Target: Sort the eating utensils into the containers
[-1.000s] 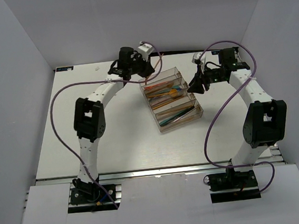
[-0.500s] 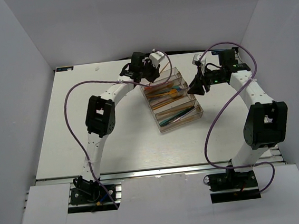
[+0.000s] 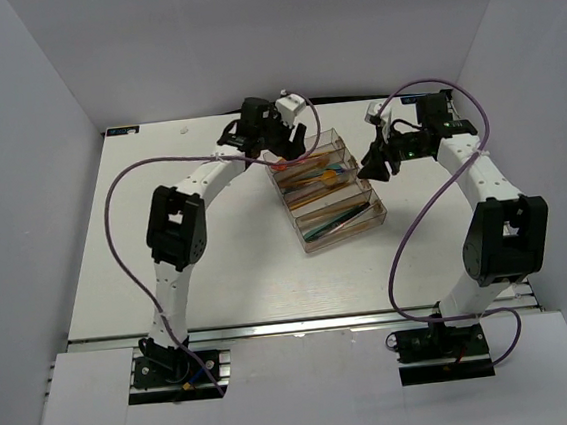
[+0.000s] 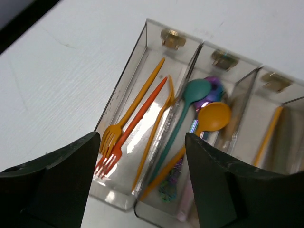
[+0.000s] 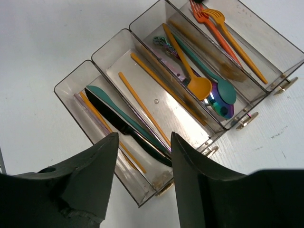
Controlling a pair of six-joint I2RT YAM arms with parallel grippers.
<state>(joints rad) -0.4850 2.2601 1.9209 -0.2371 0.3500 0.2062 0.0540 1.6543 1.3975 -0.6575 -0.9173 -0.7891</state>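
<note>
The containers are four long compartments of one clear brownish tray [image 3: 304, 239], seen in the left wrist view [image 4: 124, 80] and the right wrist view [image 5: 71, 95]. An orange fork [image 4: 111, 137] and a red-orange fork [image 4: 142, 109] lie in the far end compartment. Beside them lie a teal spoon [image 4: 195, 90] and an orange spoon [image 4: 213, 116]. A black knife [image 5: 123, 126] and a teal knife [image 5: 107, 97] lie in the near end compartment. My left gripper [image 4: 142, 190] hangs open above the fork end, empty. My right gripper [image 5: 142, 175] is open over the tray's right side, empty.
White walls enclose the white table on the left, back and right. Purple cables [image 3: 113, 219] loop off both arms. The tray sits at an angle right of the table's middle, between the two grippers.
My left gripper has gone from shut to wide open, over the tray's far end. My right gripper has opened a little wider and barely moved.
</note>
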